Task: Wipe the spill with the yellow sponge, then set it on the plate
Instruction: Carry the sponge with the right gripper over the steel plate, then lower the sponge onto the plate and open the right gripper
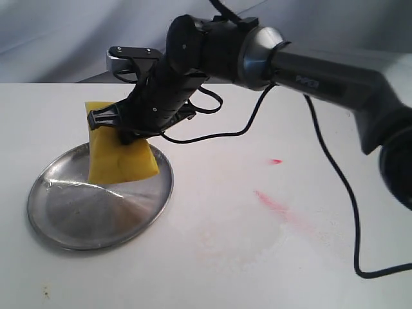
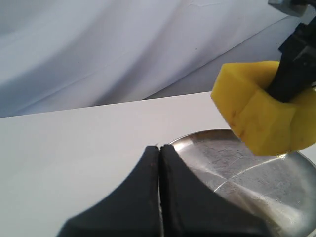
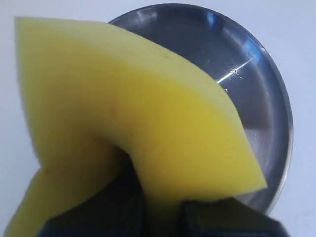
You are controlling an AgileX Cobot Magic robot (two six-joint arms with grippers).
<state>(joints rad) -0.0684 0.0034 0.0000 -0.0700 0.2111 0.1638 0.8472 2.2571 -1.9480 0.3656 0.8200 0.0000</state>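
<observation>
My right gripper (image 1: 122, 134) is shut on the yellow sponge (image 1: 119, 158), squeezing its middle so the foam bulges. The sponge (image 3: 123, 118) hangs over the silvery plate (image 1: 84, 212), its lower edge at or just above the metal. In the left wrist view the sponge (image 2: 261, 116) shows above the plate (image 2: 237, 163). My left gripper (image 2: 159, 150) is shut with nothing in it, well above the table. No tan puddle is visible; only a faint smeared patch (image 1: 238, 241) shows on the table.
Thin red-pink streaks (image 1: 280, 209) and a small red dot (image 1: 275, 161) mark the white table right of the plate. A black cable (image 1: 335, 180) trails from the right arm across the table. Grey cloth (image 2: 123, 44) hangs behind the table.
</observation>
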